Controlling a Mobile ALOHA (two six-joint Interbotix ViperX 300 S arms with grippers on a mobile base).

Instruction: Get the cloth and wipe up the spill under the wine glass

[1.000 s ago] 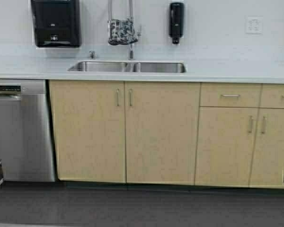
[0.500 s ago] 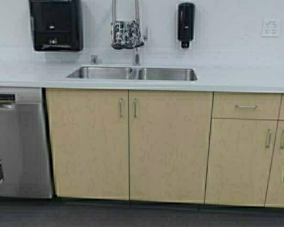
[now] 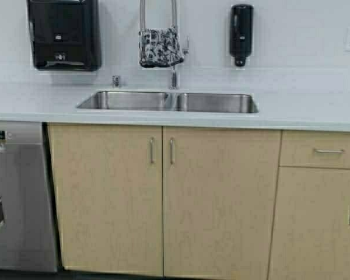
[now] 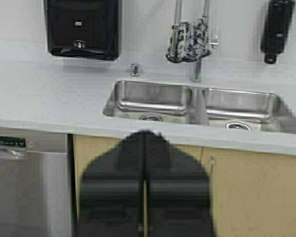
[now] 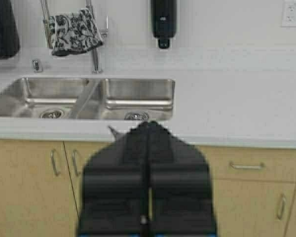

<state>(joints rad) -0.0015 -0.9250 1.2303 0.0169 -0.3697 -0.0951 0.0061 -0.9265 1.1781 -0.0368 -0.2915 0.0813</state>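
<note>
The cloth (image 3: 161,46), white-grey with a black floral pattern, hangs draped over the tall arched faucet (image 3: 174,73) above the double steel sink (image 3: 169,101). The same cloth (image 4: 188,41) shows in the left wrist view and, as the cloth (image 5: 75,30), in the right wrist view. My left gripper (image 4: 144,136) is shut and empty, held in front of the cabinet below the counter edge. My right gripper (image 5: 148,126) is shut and empty too, at the same height further right. The wine glass and the spill are out of view.
A white countertop (image 3: 315,111) runs along the wall over tan cabinet doors (image 3: 111,198). A black paper towel dispenser (image 3: 63,34) and a black soap dispenser (image 3: 241,34) hang on the wall. A steel dishwasher (image 3: 17,192) stands at the left.
The robot has driven forward toward the counter and shifted slightly left: the sink, faucet and cloth appear larger, lower and further right in the high view. Both grippers stay shut.
</note>
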